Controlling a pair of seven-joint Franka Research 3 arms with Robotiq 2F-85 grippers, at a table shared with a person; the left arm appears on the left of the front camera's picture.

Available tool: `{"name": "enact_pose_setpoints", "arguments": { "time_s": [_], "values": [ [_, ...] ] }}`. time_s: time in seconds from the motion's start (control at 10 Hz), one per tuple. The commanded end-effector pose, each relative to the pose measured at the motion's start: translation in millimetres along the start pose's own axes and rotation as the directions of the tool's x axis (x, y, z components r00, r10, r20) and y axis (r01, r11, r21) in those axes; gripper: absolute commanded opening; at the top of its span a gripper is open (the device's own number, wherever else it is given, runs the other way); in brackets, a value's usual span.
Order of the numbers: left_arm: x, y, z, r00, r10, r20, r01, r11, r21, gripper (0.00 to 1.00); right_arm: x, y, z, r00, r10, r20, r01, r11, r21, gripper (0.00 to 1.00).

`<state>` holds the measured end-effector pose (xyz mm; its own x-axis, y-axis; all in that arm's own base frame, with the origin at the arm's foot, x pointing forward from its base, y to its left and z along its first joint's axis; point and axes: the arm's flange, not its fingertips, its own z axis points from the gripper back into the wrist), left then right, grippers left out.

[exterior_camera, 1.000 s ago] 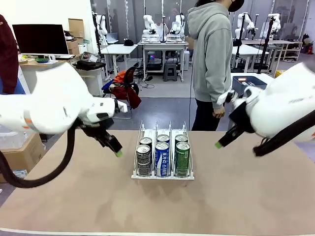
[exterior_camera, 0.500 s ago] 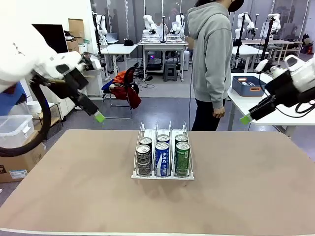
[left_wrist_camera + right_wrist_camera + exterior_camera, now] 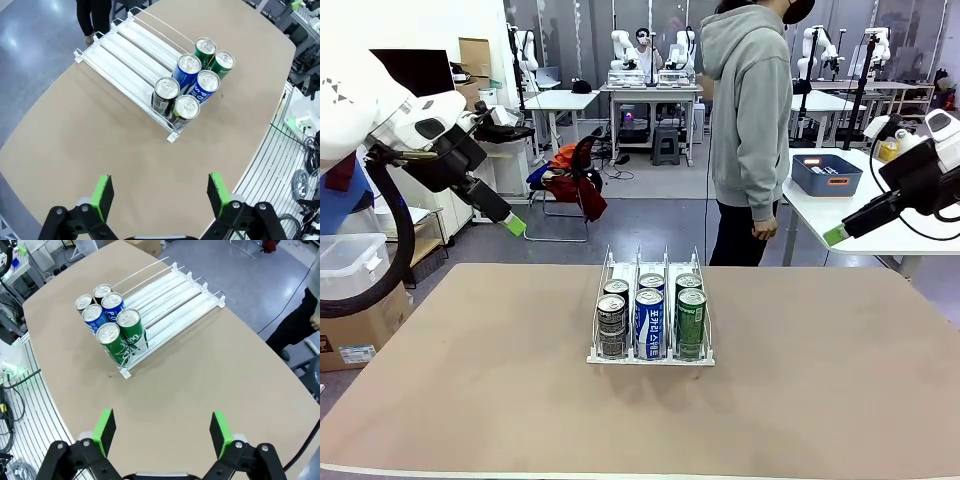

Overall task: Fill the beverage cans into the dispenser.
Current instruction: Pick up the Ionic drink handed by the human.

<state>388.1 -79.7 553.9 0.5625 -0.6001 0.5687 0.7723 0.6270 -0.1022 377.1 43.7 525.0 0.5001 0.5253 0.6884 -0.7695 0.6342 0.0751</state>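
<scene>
1. Left gripper (image 3: 514,225): jaws wide apart, empty, high to the left of the dispenser (image 3: 650,360).
2. Right gripper (image 3: 837,235): jaws wide apart, empty, high at the right.
3. Dispenser: at mid-table (image 3: 460,400), well apart from both grippers.
4. Cans (image 3: 649,322): six upright, two per lane at the dispenser's near end. Dark cans are in the left lane, blue in the middle, green in the right.
5. Person (image 3: 750,110): stands beyond the far edge.

Six beverage cans (image 3: 649,322) stand upright at the dispenser's (image 3: 650,360) near end.
</scene>
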Motion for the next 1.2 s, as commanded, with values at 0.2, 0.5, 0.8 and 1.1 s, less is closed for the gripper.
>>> {"name": "enact_pose_setpoints", "arguments": {
  "time_s": [0.2, 0.5, 0.8, 1.1],
  "values": [
    [19, 10, 21, 0.997, 0.020, -0.068, -0.027, 0.994, -0.103, 1.00, 37, -28, 43, 0.995, 0.059, -0.078, -0.065, 0.994, -0.084, 1.00],
    [67, 29, 80, 0.997, -0.050, -0.060, 0.031, 0.961, -0.275, 1.00, 94, -57, 86, 0.982, 0.130, -0.137, -0.132, 0.991, -0.008, 1.00],
    [87, 37, 143, 0.993, -0.040, 0.111, 0.064, 0.975, -0.214, 1.00, 113, -76, 138, 0.996, 0.092, 0.008, -0.093, 0.996, 0.008, 1.00],
    [92, 38, 162, 0.973, -0.057, 0.226, 0.073, 0.995, -0.067, 1.00, 123, -91, 170, 0.992, 0.043, 0.117, -0.033, 0.995, -0.090, 1.00]
  ]
}}
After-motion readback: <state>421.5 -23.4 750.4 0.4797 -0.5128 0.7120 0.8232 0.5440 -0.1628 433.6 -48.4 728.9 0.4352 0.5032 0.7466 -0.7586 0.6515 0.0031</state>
